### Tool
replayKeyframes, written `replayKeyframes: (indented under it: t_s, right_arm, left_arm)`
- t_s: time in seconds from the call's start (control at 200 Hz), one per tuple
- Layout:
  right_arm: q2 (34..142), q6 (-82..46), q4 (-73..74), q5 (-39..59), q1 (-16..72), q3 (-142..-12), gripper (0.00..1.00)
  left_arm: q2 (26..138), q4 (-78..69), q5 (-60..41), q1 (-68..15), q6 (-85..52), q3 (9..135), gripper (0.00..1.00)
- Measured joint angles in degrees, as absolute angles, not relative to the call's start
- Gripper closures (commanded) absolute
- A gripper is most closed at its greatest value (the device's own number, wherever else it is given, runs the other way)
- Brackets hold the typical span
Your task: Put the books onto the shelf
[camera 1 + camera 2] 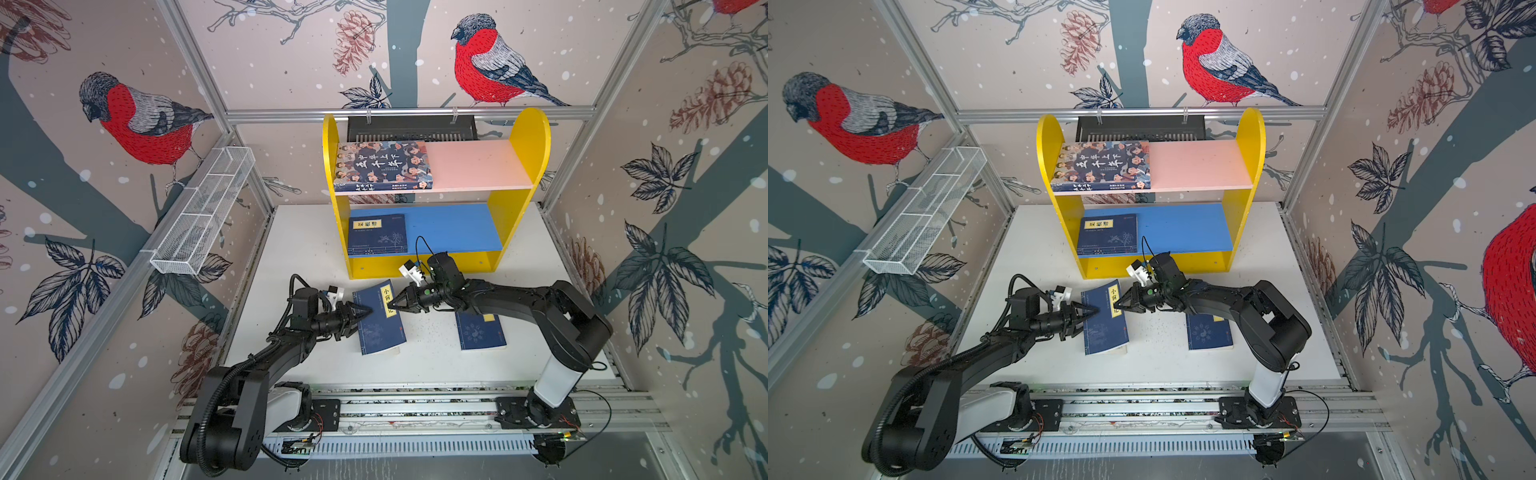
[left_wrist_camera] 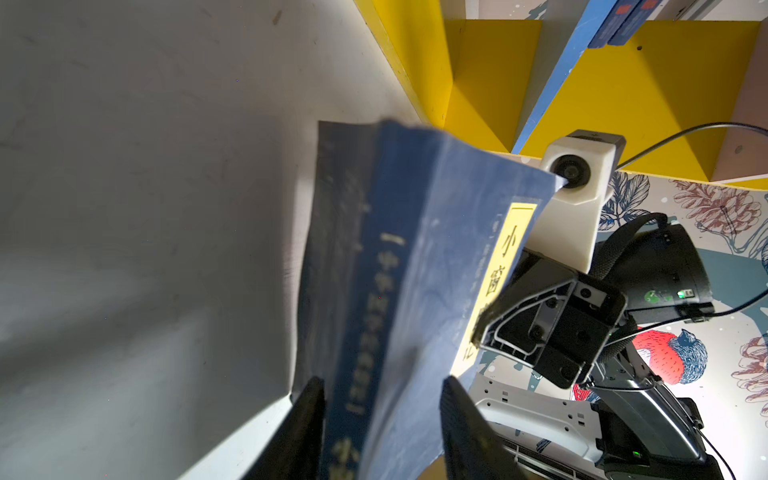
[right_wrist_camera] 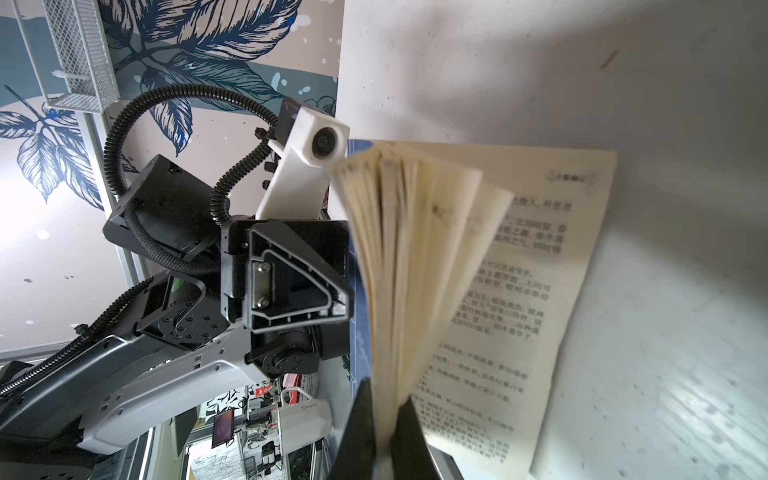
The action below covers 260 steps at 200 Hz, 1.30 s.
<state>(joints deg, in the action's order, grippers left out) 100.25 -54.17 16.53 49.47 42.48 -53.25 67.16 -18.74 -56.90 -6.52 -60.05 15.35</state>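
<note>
A thin navy-blue book [image 1: 380,332] with a yellow label is raised off the white table in front of the yellow shelf [image 1: 519,199]. My left gripper [image 1: 365,311] is closing on its spine edge [image 2: 353,332], one finger on each side. My right gripper [image 1: 392,305] is shut on the cover and a sheaf of pages [image 3: 399,257]; the other pages fan open and the last leaf lies on the table. A second navy book [image 1: 480,332] lies flat, partly under my right arm. On the shelf, a thick cartoon-cover book [image 1: 382,166] lies on the pink board and a navy book [image 1: 377,235] on the blue board.
A white wire-mesh basket [image 1: 203,212] hangs on the left wall and a black slotted tray [image 1: 411,129] sits behind the shelf. The right halves of both boards are bare. The aluminium rail [image 1: 415,411] carrying both arm bases runs along the table's front edge.
</note>
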Motion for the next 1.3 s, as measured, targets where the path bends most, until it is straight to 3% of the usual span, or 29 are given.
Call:
replayKeyframes:
  t_s: [0.17, 0.33, 0.46, 0.881, 1.301]
  right_arm:
    - [100.57, -54.17, 16.71, 49.58, 42.61, -53.28, 0.97]
    - [101.56, -53.69, 15.31, 48.86, 42.57, -53.78, 0.64]
    - [101.23, -52.27, 11.79, 45.76, 41.76, -53.95, 0.55]
    - [84.97, -54.15, 4.89, 33.21, 37.28, -45.82, 0.44]
    - [66.26, -64.93, 8.93, 27.64, 45.1, -34.28, 0.37]
  left_arm:
    - [66.96, -19.27, -57.54, -6.52, -61.19, 15.25, 0.9]
    - [66.32, -19.38, -57.67, -6.5, -61.65, 15.25, 1.0]
    - [65.58, -19.11, -57.6, -6.52, -61.67, 15.73, 1.0]
    - [64.27, -11.31, -55.07, -5.28, -56.93, 19.94, 1.0]
    - [66.35, -8.19, -55.31, -3.79, -56.93, 25.78, 1.0]
